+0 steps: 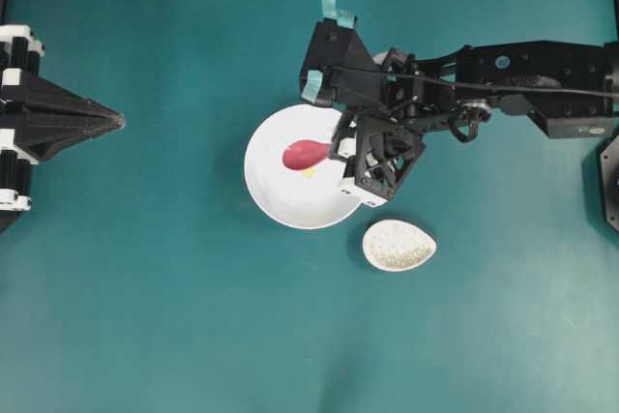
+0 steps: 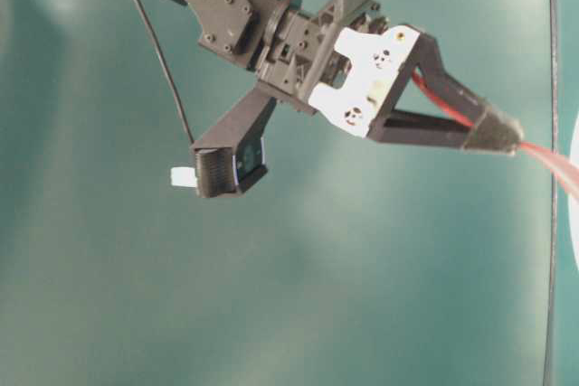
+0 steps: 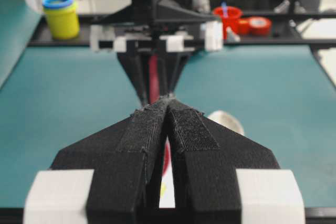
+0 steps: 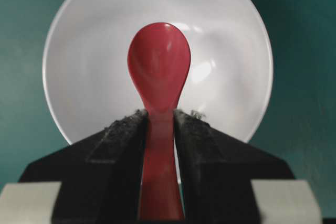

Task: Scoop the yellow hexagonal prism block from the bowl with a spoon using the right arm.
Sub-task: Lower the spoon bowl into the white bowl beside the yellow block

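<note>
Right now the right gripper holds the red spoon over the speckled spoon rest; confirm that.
Not quite. The right gripper does hold the red spoon, but over the white bowl, not the speckled spoon rest, which sits apart beside it. The overhead exterior view shows this.

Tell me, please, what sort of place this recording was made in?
Probably a robotics lab bench: two black arms work over a teal table, the right gripper holds a spoon above a white bowl, and tape rolls sit behind.
</note>
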